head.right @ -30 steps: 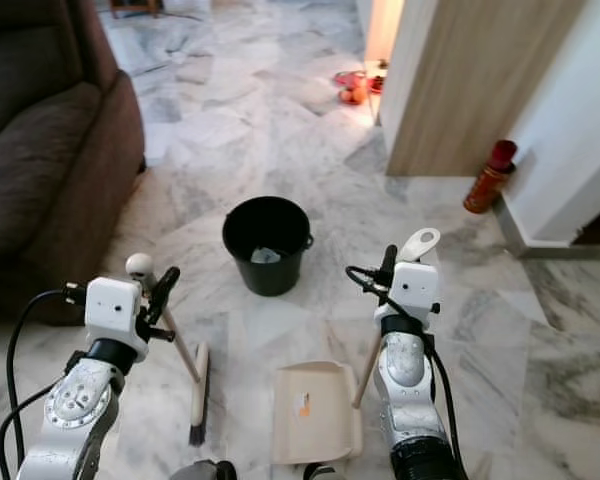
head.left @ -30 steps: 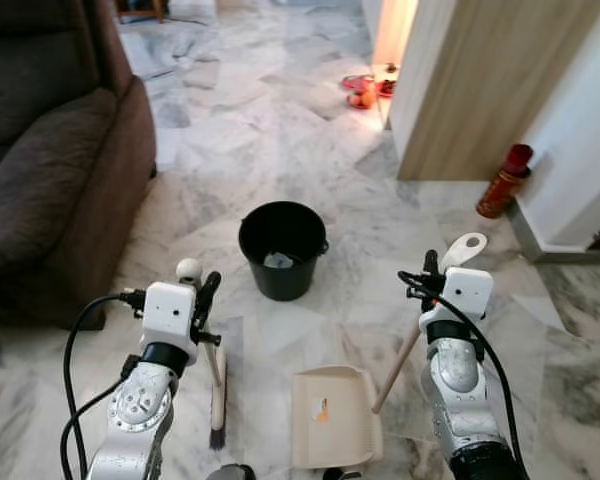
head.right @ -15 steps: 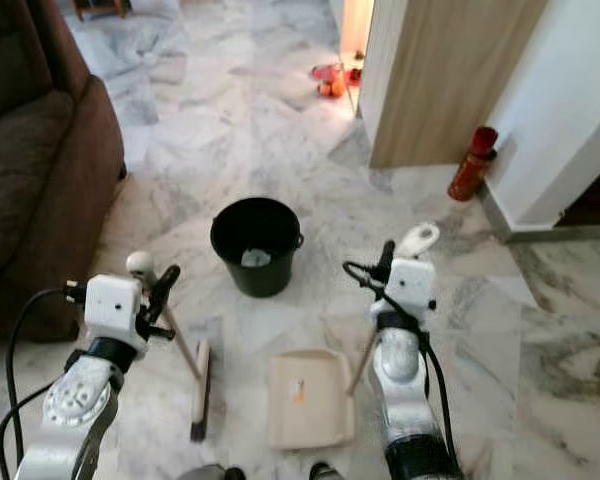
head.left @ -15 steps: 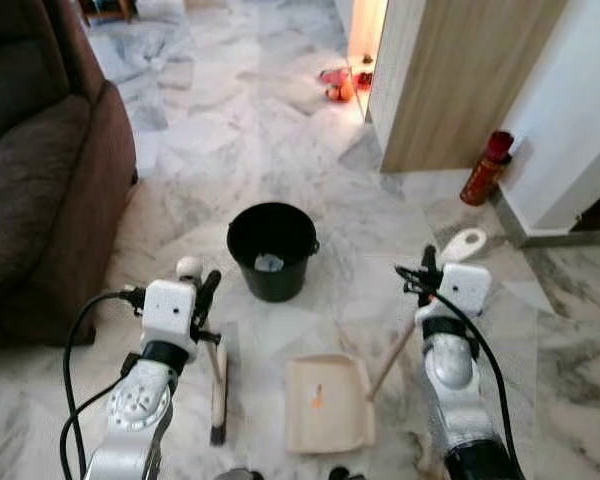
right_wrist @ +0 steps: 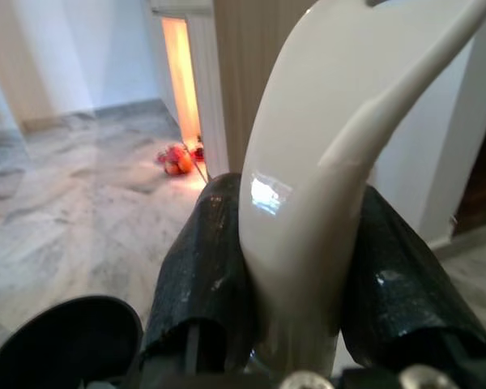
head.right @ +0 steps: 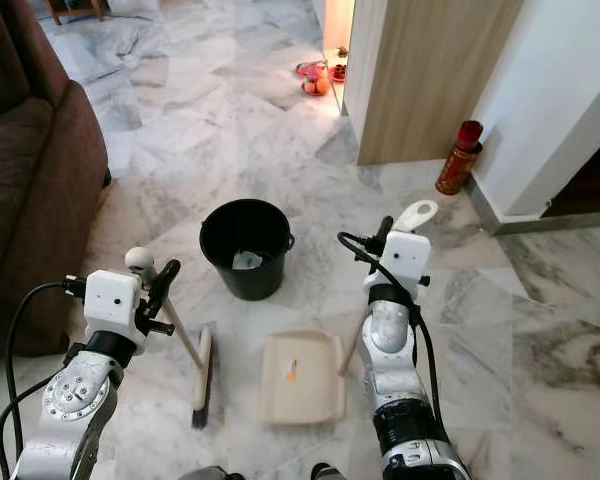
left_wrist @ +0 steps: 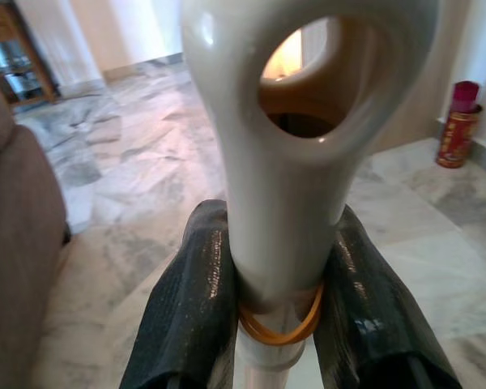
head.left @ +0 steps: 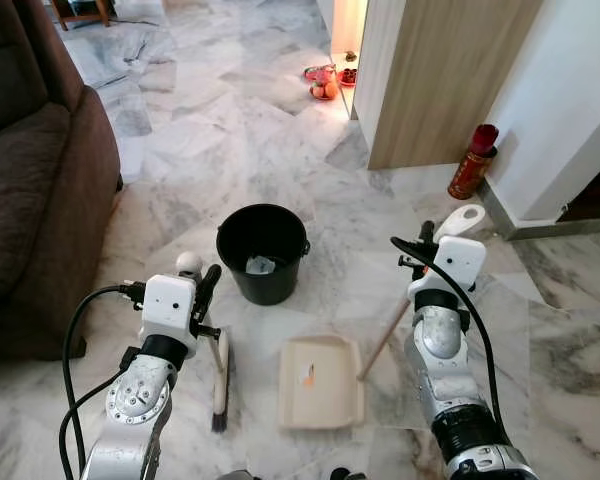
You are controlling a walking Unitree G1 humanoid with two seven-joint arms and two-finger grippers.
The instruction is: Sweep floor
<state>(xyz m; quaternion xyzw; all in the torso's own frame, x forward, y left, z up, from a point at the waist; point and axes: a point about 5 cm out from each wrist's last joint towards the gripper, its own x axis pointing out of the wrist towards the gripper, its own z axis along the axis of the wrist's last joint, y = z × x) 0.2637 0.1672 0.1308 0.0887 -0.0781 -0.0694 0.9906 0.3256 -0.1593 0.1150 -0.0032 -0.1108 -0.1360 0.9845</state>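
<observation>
Nearest the robot, a cream dustpan [head.left: 321,381] lies flat on the marble floor [head.left: 280,140], between the two arms. A small orange mark or scrap sits on its tray; what it is cannot be told. The wooden handle of the dustpan slants up to the right gripper [right_wrist: 308,267], whose two black fingers [right_wrist: 206,267] are pressed on either side of the handle's cream top end, holding it.

Left of the dustpan, the broom [head.left: 219,375] has its dark bristle head on the floor, long axis running away from the robot. Its stick rises to the left gripper [left_wrist: 269,300]. In the left wrist view the fingers [left_wrist: 196,300] clamp the cream handle tip just below its hanging hole, with an orange band around the stick between them. Both arms are raised in front of the body, a black cable looping off each wrist.

Just beyond the dustpan and broom stands a black bucket [head.left: 263,250], upright, apart from both. Something pale lies at its bottom.

Left side: a dark brown sofa [head.left: 35,190], its arm near the left gripper's side of the scene.

Farther right: a wood-panelled wall [head.left: 435,80] corner, and beside it a red cylinder [head.left: 474,162] standing against the white wall. Farthest: small red and orange objects [head.left: 325,80] on the floor by a lit doorway; they are too small to identify.
</observation>
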